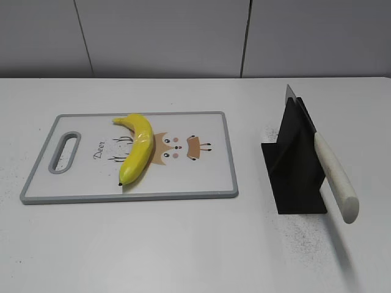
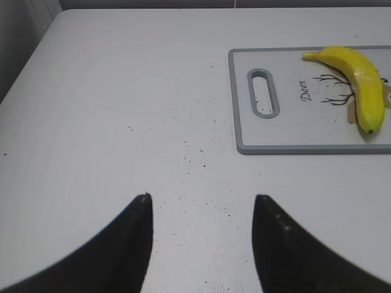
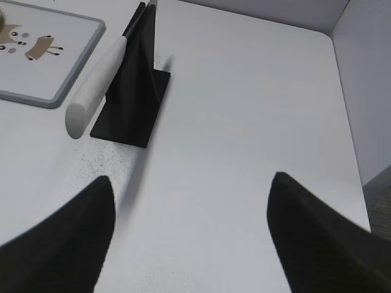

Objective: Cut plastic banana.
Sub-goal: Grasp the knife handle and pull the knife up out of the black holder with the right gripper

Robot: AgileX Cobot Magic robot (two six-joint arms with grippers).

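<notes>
A white table [image 1: 183,244] is seen with a grey-rimmed cutting board [image 1: 201,183] laid flat on its left half, slot handle at the board's left end and a cartoon deer printed in the middle. The plastic banana [image 1: 137,149] is resting on the board, left of centre, curved, with its stem end toward the far edge and its dark tip pointing near. Nothing is stacked on it or crowding it.

Off to the right, well apart from the board, a black knife stand [image 1: 292,168] is parked on the table. A knife [image 1: 333,171] is slotted into it at a slant, blade tip up at the far side, white handle sticking out low toward the near right.

Black specks are scattered over the tabletop near the stand and left of the board.

The left gripper [image 2: 201,244] is held over bare table, fingers spread apart, nothing between them. The right gripper [image 3: 189,238] is spread even wider, also gripping nothing, with the stand and knife off to its far left.
</notes>
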